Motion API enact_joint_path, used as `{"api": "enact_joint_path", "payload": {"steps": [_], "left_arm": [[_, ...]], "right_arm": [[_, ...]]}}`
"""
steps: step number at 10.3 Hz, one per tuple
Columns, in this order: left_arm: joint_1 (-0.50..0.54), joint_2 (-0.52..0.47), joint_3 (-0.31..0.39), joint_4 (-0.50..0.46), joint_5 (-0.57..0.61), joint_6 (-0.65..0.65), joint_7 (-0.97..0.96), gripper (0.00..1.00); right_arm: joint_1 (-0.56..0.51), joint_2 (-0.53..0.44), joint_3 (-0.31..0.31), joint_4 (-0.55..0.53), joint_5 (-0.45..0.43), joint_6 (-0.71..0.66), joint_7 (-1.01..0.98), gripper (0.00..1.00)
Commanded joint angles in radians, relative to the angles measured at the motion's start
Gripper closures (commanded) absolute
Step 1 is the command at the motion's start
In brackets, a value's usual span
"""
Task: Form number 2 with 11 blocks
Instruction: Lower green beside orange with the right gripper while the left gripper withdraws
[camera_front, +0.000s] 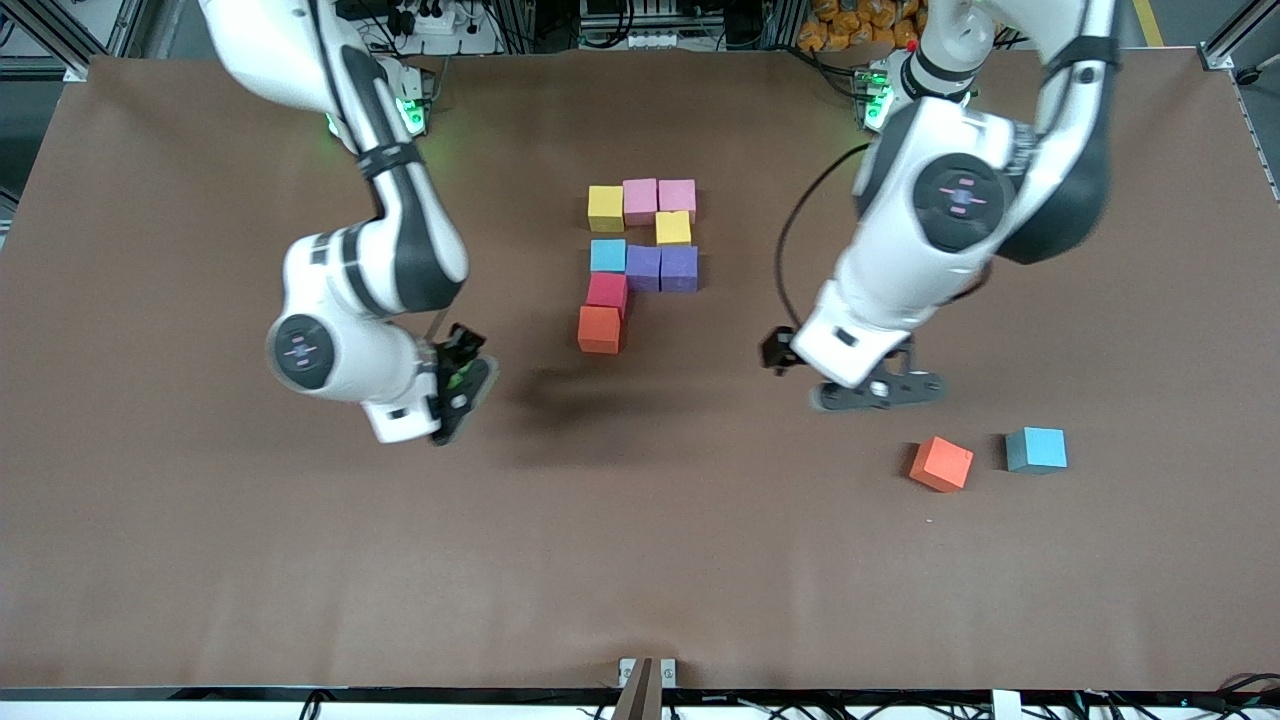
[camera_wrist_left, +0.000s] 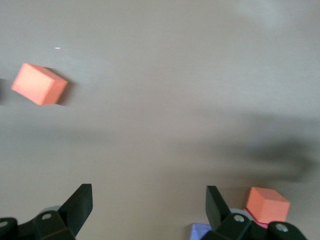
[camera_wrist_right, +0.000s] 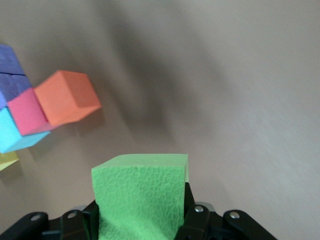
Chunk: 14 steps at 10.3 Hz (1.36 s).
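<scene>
We see the unfinished 2 (camera_front: 640, 260) mid-counter (camera_front: 200, 550), nine cubes so far, its orange cube (camera_front: 600, 329) nearest the camera. Our right gripper (camera_front: 462, 385) clamps a green cube (camera_wrist_right: 140, 197) above bare counter beside it. Our left gripper (camera_front: 880, 392) hangs wide, empty, over the counter near loose orange (camera_front: 941, 463) and blue (camera_front: 1036, 449) cubes.

Front view: high, facing robots, down on whole table (camera_front: 200, 560).
Left wrist view: close, downward on bare table, loose orange block (camera_wrist_left: 39, 84).
Right wrist view: very close.
All three share digit's orange block (camera_front: 600, 330), at 9 o'clock of right wrist view.
</scene>
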<state>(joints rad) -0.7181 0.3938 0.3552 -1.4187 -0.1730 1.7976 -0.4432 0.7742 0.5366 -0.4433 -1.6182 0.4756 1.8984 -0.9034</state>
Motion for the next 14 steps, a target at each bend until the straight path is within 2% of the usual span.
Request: {"api": "enact_joint_path", "payload": {"steps": [1, 4, 5, 7, 8, 14], "left_arm": [[0.112, -0.142, -0.128, -0.123, 0.134, -0.014, 0.021, 0.00], [0.228, -0.251, -0.162, -0.118, 0.141, -0.119, 0.032, 0.00], [0.291, -0.268, -0.197, -0.115, 0.141, -0.162, 0.072, 0.00], [0.472, -0.315, -0.341, -0.117, 0.142, -0.178, 0.244, 0.00], [0.518, -0.335, -0.355, -0.114, 0.141, -0.179, 0.280, 0.00], [0.543, -0.354, -0.351, -0.121, 0.216, -0.219, 0.351, 0.00]], "right_arm": [[0.043, 0.000, 0.044, 0.015, 0.003, 0.059, -0.127, 0.79], [0.135, 0.009, 0.058, 0.011, 0.060, 0.146, -0.161, 0.80], [0.166, 0.023, 0.058, 0.012, 0.101, 0.166, -0.161, 0.80], [0.224, 0.051, 0.058, 0.015, 0.167, 0.236, -0.178, 0.82], [0.250, 0.063, 0.058, 0.015, 0.169, 0.279, -0.183, 0.84], [0.303, 0.114, 0.057, -0.029, 0.166, 0.364, -0.190, 0.84]]}}
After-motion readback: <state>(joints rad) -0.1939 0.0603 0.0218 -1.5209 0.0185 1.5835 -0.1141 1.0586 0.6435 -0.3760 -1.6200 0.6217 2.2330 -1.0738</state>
